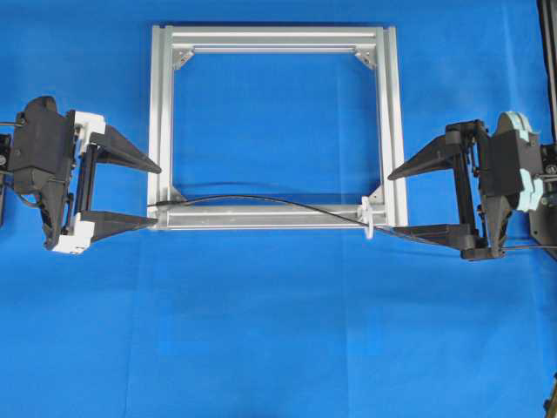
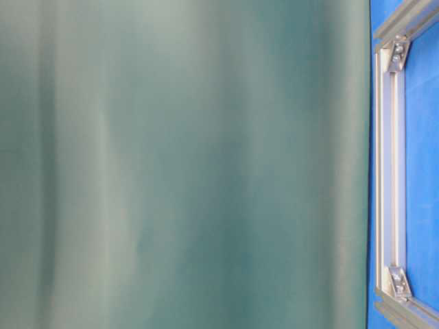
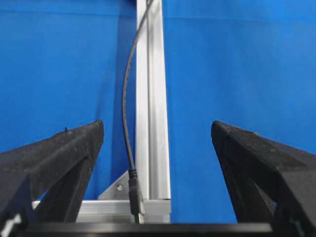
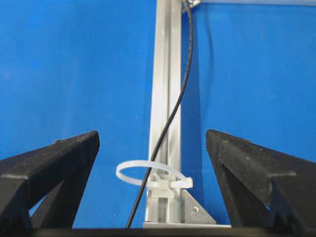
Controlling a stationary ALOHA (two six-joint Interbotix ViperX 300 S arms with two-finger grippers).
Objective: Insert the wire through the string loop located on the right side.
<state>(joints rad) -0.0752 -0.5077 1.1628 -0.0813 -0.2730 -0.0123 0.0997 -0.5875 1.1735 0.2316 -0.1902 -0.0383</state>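
Note:
The wire (image 1: 261, 199) is a thin black cable arching along the near bar of the silver frame (image 1: 161, 104). Its plug tip (image 3: 136, 195) rests on the frame's left corner, between the fingers of my left gripper (image 3: 157, 126) and touching neither. The string loop (image 4: 148, 175), a small white tie ring, stands on the bar's right end (image 1: 370, 218). The wire (image 4: 182, 84) appears to run through it and on to the right. My right gripper (image 4: 152, 133) straddles the loop, wide open and empty. The left gripper (image 1: 158, 193) and the right gripper (image 1: 391, 204) face each other across the frame.
A blue cloth (image 1: 278, 331) covers the table. Triangular brackets (image 4: 195, 210) sit in the frame's corners. A blurred grey-green surface (image 2: 178, 164) fills most of the table-level view. One frame bar (image 2: 387, 171) and the ends of two more show at its right edge.

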